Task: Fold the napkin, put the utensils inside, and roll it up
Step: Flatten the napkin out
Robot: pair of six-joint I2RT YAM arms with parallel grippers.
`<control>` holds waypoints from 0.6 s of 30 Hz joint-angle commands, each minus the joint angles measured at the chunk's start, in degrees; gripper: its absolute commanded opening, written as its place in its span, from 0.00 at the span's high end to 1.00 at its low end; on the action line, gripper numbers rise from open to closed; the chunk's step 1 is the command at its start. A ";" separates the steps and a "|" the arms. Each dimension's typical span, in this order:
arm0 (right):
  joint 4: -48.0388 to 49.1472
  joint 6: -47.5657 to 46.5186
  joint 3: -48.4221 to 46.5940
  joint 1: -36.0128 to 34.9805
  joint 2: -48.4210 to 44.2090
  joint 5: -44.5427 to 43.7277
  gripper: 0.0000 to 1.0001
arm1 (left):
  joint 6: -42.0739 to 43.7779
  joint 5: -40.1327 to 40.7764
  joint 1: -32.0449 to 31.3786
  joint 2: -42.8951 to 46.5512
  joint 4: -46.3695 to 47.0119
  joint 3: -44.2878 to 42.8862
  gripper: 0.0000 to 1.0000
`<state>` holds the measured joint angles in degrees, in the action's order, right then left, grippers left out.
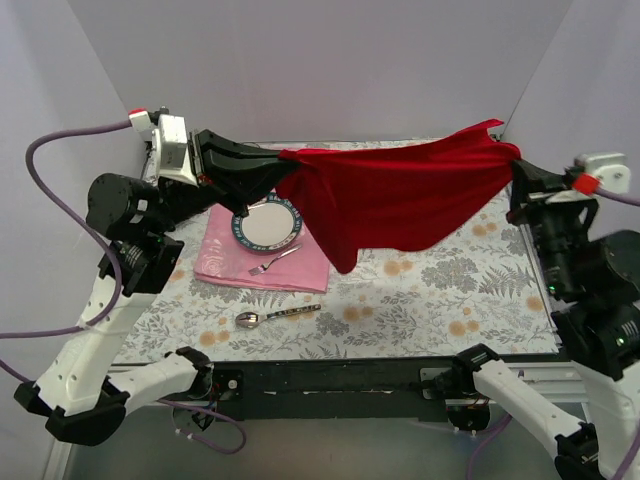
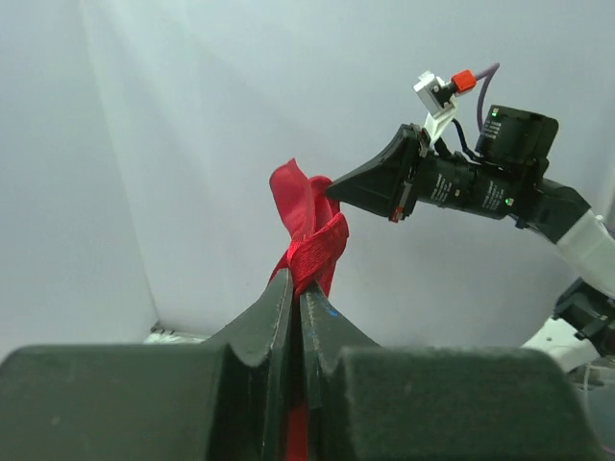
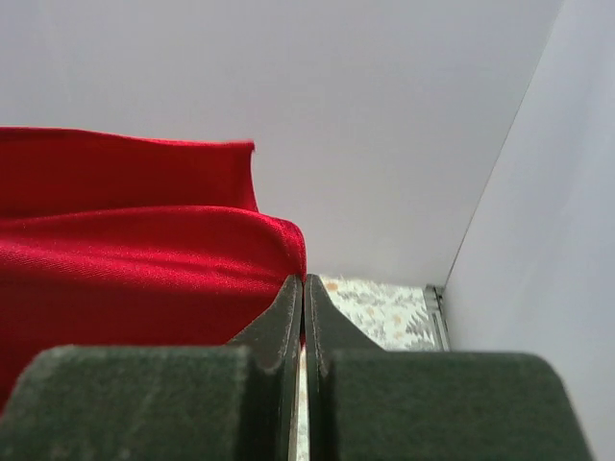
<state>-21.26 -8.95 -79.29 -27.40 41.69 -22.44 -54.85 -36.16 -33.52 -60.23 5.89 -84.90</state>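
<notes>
Left end effector (image 2: 296,280): pressed together, pinching napkin (image 1: 400,190) corner. Right end effector (image 3: 304,283): same, pinching opposite corner.

Napkin aloft, stretched between both over table (image 1: 450,290), 12 o'clock half; loose corner droops toward 6.

Step, judged: lay flat for fold. Lower both ends level, cloth taut, land toward 3 o'clock, away from plate (image 1: 268,225).

Count:
- napkin: one
- pink cloth (image 1: 225,262): one, at 9 o'clock
- plate: one, on pink cloth
- fork (image 1: 272,262): one
- spoon (image 1: 275,315): one, at 7 o'clock
</notes>
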 commanded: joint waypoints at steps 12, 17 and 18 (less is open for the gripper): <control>-7.32 21.16 10.72 2.94 18.31 -36.80 0.99 | -7.91 19.27 0.30 -37.55 -8.51 1.86 0.69; -9.52 25.71 9.44 13.32 40.28 -29.59 0.99 | 0.24 39.45 -0.49 -54.36 -18.18 -9.55 0.47; -7.94 24.52 8.37 15.60 44.49 -31.07 0.99 | 1.31 41.33 -0.93 -54.90 -19.24 -11.23 0.28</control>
<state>-26.61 10.55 -67.46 -19.40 76.12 -50.19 -60.69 -12.75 -33.54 -113.49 -2.39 -87.92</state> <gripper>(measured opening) 0.029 0.492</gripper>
